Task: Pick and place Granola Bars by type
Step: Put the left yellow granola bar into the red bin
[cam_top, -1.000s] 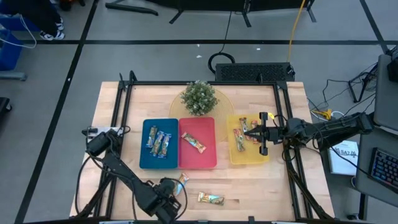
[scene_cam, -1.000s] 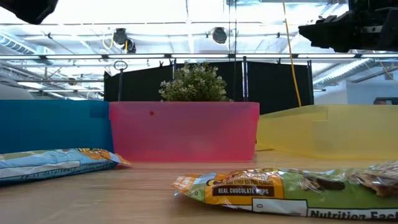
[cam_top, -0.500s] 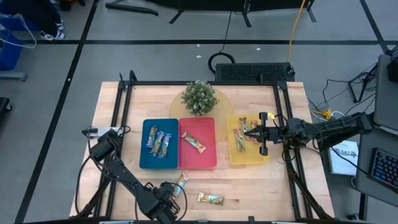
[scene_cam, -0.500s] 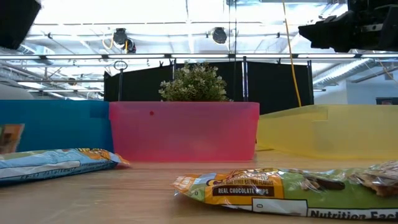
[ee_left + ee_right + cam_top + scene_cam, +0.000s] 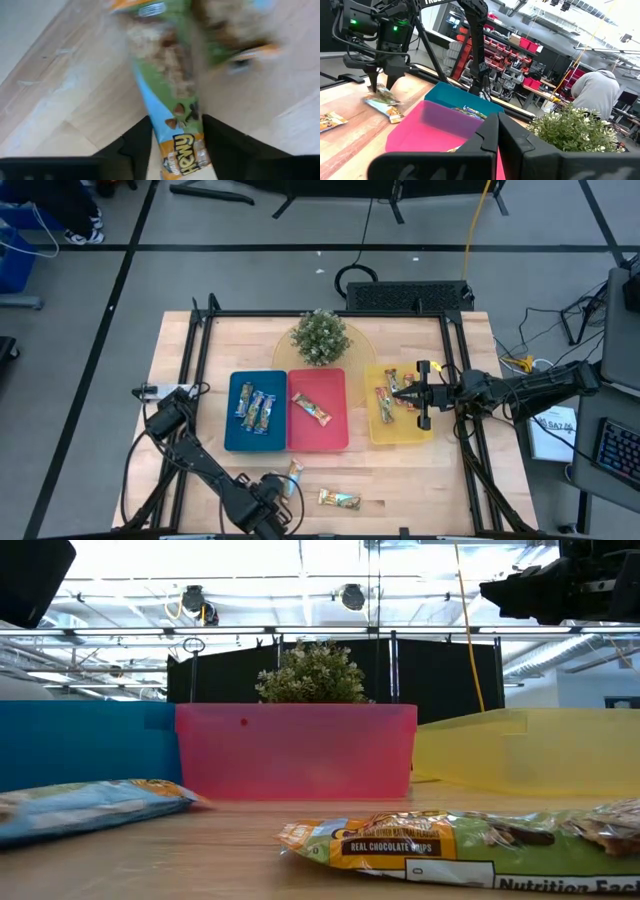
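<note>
Down at the tabletop's front edge, the left gripper (image 5: 283, 492) is over a blue-accented granola bar (image 5: 293, 475), and the left wrist view puts that bar (image 5: 172, 107) right between the two dark fingers (image 5: 135, 145), one on each side of the wrapper; whether they are truly pinching it or just straddling it, I cannot tell. The bar lies just in front of the seam between the blue tray (image 5: 232, 438) and the red tray (image 5: 335, 435). Just beside it, toward the front right, a green-wrapped bar (image 5: 339, 499) lies flat on the wood, big in the low view (image 5: 450, 845). Over on the right side, the right gripper (image 5: 400, 392) hangs above the yellow tray (image 5: 425, 432), fingers pressed together with nothing between them. That tray holds a few bars (image 5: 385, 405). The blue tray has bars (image 5: 254, 408) too, and the red tray carries one bar (image 5: 314, 409). A small potted plant (image 5: 320, 337) stands behind the trays, near the back edge.
</note>
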Available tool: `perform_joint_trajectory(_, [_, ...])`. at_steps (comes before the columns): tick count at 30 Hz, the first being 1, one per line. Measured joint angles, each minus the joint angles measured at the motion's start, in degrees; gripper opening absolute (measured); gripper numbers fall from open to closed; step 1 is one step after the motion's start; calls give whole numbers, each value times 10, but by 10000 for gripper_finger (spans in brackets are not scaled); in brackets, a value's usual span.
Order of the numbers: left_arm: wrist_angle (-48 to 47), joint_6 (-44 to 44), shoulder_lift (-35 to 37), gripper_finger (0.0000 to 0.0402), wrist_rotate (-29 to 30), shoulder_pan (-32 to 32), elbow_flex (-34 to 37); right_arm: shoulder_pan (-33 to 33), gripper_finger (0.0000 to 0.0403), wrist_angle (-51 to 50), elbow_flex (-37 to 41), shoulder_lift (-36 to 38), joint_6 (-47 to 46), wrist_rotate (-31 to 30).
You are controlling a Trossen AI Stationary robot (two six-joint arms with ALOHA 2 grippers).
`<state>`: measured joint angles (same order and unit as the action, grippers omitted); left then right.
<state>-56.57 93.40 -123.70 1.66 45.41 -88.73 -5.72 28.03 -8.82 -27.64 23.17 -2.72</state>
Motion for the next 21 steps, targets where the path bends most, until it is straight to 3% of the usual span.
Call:
perform_joint_trajectory(6, [4,-2,-1,105,-7,-3,0,0,0,0,0,0,0,0])
perform_joint_trajectory(13, [-6,-18,3,111,-1,-1,-7,0,0,2,0,0,3,0])
perform_joint_trajectory(21, [-64,-27,32,80,60,19,-46,0,0,-21,0,-1,-12,0])
